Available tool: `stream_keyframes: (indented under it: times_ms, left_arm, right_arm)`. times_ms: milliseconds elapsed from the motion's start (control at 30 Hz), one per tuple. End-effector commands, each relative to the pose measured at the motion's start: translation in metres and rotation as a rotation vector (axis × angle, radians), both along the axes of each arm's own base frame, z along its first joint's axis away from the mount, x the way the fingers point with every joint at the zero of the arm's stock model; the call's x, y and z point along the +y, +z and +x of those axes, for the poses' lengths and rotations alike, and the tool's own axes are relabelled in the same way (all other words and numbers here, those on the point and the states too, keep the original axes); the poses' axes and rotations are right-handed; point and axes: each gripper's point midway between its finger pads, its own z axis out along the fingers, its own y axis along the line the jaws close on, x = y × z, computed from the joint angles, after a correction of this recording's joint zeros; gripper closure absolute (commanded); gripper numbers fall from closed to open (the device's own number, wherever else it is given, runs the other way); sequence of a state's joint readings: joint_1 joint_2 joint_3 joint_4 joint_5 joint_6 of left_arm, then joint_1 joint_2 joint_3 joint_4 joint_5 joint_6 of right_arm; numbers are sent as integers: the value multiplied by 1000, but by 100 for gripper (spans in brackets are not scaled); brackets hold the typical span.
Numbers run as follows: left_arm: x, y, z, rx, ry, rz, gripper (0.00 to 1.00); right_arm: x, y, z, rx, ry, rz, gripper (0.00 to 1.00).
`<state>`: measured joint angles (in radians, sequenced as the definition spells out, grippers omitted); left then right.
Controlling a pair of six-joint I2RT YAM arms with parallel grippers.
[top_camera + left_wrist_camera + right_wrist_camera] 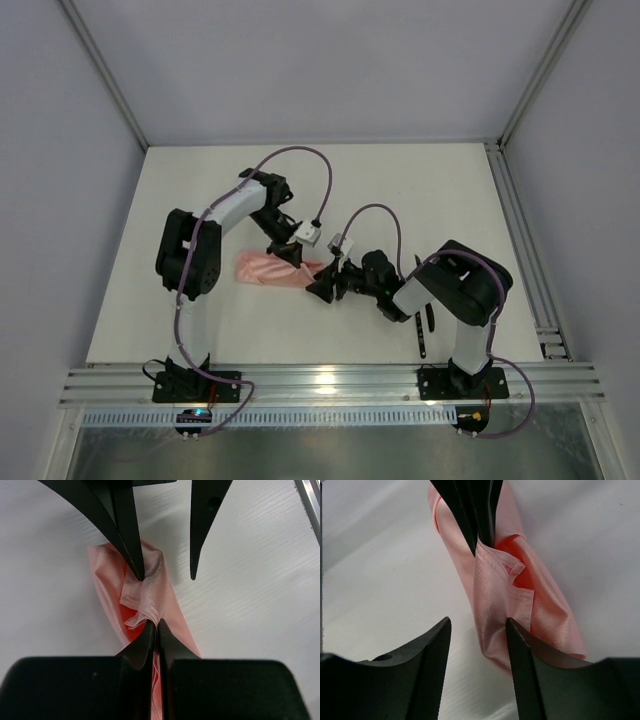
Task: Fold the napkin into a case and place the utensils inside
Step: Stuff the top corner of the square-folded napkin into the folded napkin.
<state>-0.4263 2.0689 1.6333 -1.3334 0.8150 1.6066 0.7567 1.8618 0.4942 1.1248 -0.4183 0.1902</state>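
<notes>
Between the shut tips of the left claw (pixel 156 625) sits a thin pinch of the top layer of the napkin (pixel 545 610), lifted into a small ruffled flap. The right claw (pixel 478 622) faces it from the other end, jaws about half apart and holding nothing. In the left wrist view one of its fingers touches the raised cloth and the other hangs over bare worktop (pixel 400 190). The napkin is already folded into a narrow, layered pouch that lies flat on the worktop between the two arms. Its mouth gapes a little under the lifted flap.

The step in hand looks like opening that mouth. To do it well, the left claw should raise the flap only enough to part the layers, with no sideways drag, since this slick cloth would likely slide and lose its folds. The right claw would best hold down the lower layer, or leave it alone.

By count there are one napkin and two claws. At least two slim dark utensils lie by the right arm's base, well apart from the pouch. Whether a third lies with them I cannot tell.
</notes>
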Motion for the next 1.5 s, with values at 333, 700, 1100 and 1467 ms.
stream_keyframes:
  times_ms: [333,700,1100,1467]
  left_arm:
    - [23,55,-50,208,26,-4,100]
    - [20,54,-52,226,28,-28,100]
    - [17,48,-40,238,66,-20,100]
    - [16,46,-38,234,76,-18,100]
  right_arm:
    - [2,-8,1,18,-10,15,59]
    - [9,7,15,36,-33,40,92]
    - [6,42,6,-34,31,105,48]
    - [9,47,25,-62,-10,36,45]
